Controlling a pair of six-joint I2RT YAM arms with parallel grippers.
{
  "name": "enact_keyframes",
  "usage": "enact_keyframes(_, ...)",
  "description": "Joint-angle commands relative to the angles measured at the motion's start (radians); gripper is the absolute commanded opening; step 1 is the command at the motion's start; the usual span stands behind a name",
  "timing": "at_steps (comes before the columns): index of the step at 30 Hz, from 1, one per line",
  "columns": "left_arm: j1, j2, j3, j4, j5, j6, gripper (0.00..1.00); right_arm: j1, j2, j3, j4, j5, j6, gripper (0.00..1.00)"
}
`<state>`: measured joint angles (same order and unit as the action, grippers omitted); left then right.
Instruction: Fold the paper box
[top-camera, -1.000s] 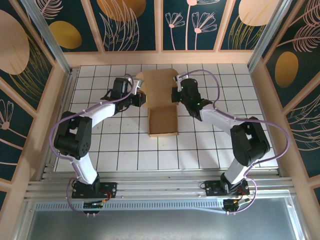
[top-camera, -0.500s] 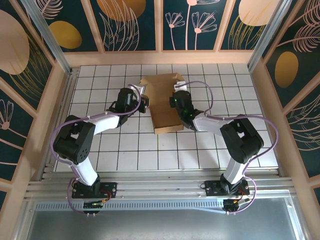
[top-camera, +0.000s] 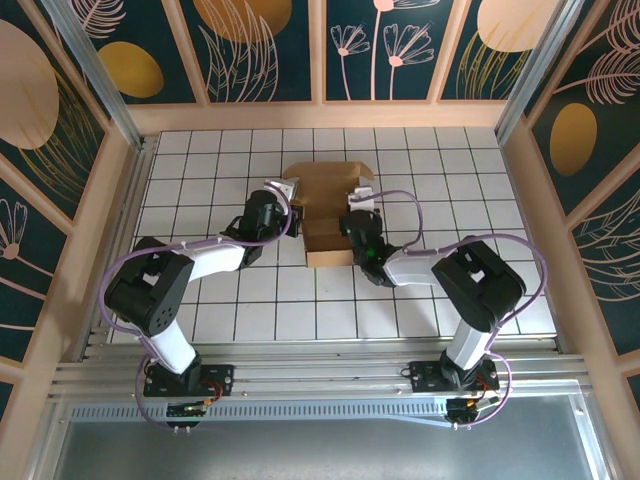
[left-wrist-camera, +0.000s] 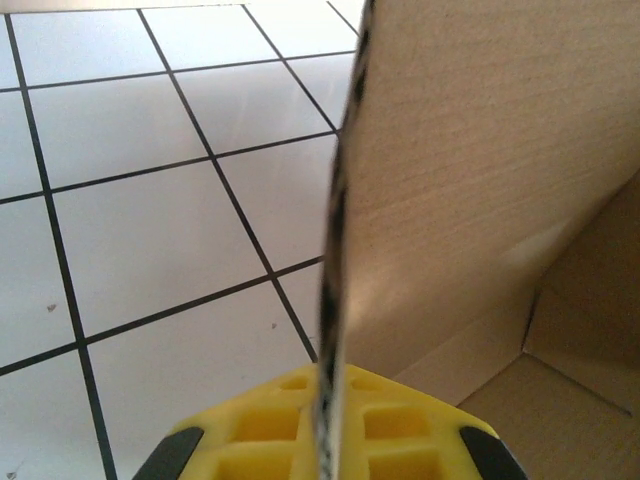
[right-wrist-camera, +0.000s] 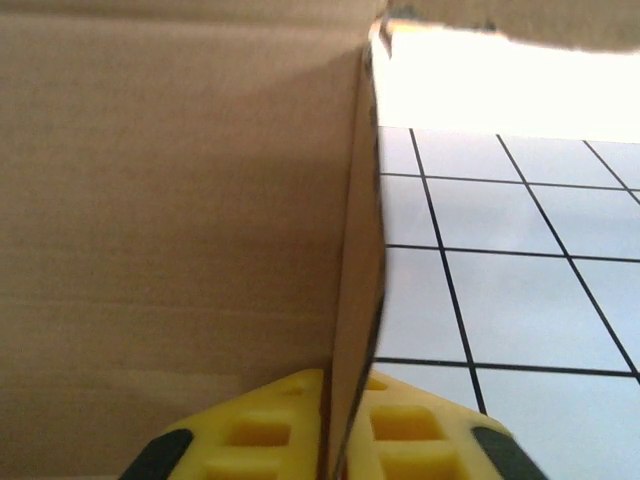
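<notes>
The paper box (top-camera: 326, 215) is plain brown cardboard in the middle of the tiled table, with its lid flap raised at the back of the open tray. My left gripper (top-camera: 291, 210) is at the box's left side wall. In the left wrist view that wall (left-wrist-camera: 470, 180) stands edge-on between the yellow fingers (left-wrist-camera: 255, 440), and the left gripper (left-wrist-camera: 330, 400) is shut on it. My right gripper (top-camera: 352, 212) is at the right side wall. In the right wrist view the wall (right-wrist-camera: 170, 200) runs between the yellow fingers (right-wrist-camera: 425, 435), pinched by the right gripper (right-wrist-camera: 345, 400).
The white tiled table (top-camera: 200, 160) is fenced by wooden walls (top-camera: 115, 200) at left, back and right. A metal rail (top-camera: 320, 375) with the arm bases runs along the near edge. Both forearms lie low on either side of the box.
Both grippers have come nearer and lower with the box's side walls. The lid flap, flat at the back a second ago, has swung up.
</notes>
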<state>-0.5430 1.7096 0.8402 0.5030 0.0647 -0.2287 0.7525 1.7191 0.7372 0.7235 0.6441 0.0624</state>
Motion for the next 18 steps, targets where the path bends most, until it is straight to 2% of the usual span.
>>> enact_keyframes(1,-0.027,-0.017,-0.009,0.063,0.028,-0.002,0.05,0.033,-0.016,-0.037,-0.046,-0.025,0.009,0.26)
enact_keyframes(5,-0.027,-0.033,0.001,0.041,0.005,0.025,0.05,0.033,-0.123,-0.032,-0.137,-0.086,0.012,0.51)
enact_keyframes(11,-0.028,-0.030,0.013,0.030,-0.006,0.108,0.07,0.008,-0.400,-0.089,-0.233,-0.147,-0.027,0.80)
enact_keyframes(15,-0.028,-0.030,-0.001,0.060,-0.010,0.156,0.10,-0.053,-0.593,-0.045,-0.409,-0.348,-0.084,0.82)
enact_keyframes(18,-0.028,-0.035,-0.013,0.086,-0.008,0.184,0.11,-0.133,-0.658,0.025,-0.514,-0.532,-0.141,0.86)
